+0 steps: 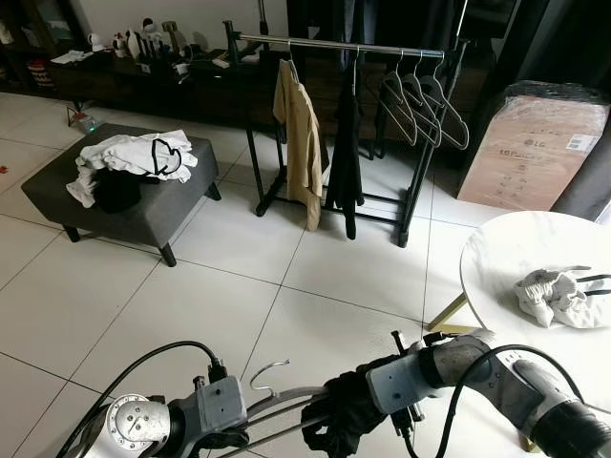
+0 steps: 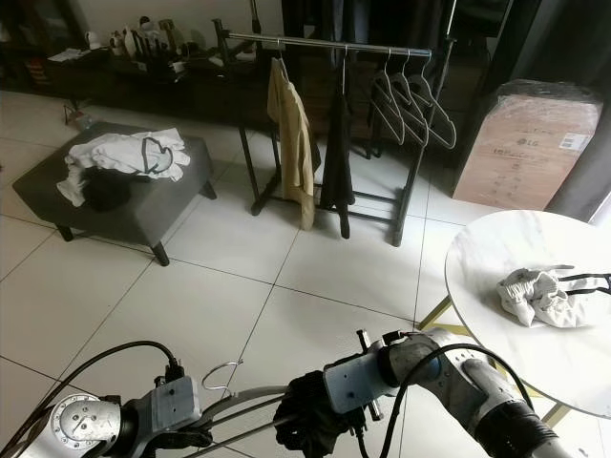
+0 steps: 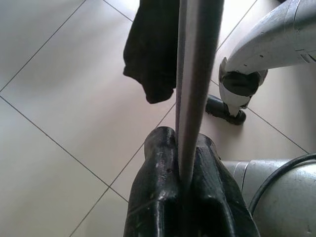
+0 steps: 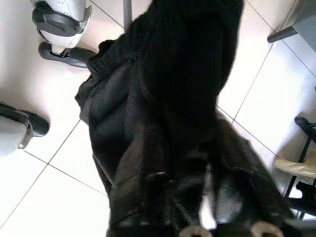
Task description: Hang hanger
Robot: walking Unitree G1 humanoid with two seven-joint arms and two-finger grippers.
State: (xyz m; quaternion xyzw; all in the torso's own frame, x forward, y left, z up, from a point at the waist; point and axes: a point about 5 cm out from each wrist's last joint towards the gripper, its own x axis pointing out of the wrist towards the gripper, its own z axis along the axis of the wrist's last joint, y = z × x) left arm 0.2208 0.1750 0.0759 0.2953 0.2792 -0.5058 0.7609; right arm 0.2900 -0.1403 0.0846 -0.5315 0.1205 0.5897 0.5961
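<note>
We see the left end effector [image 3: 183, 173] pinching the hanger [image 1: 286, 396], well short of the clothes rack [image 1: 344, 46]; grey ottoman [image 1: 143, 205] beside it. We see the right end effector gripping the black garment [image 4: 168, 98].

We saw a white tiled floor [image 1: 286, 286] carrying a grey ottoman [image 1: 134, 196], a clothes rack [image 1: 344, 48], a round white table [image 1: 535, 258] and a cardboard box [image 1: 535, 148].

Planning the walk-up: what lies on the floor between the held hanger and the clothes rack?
Bare white tile floor lies between the hanger and the clothes rack, per both eye views.
</note>
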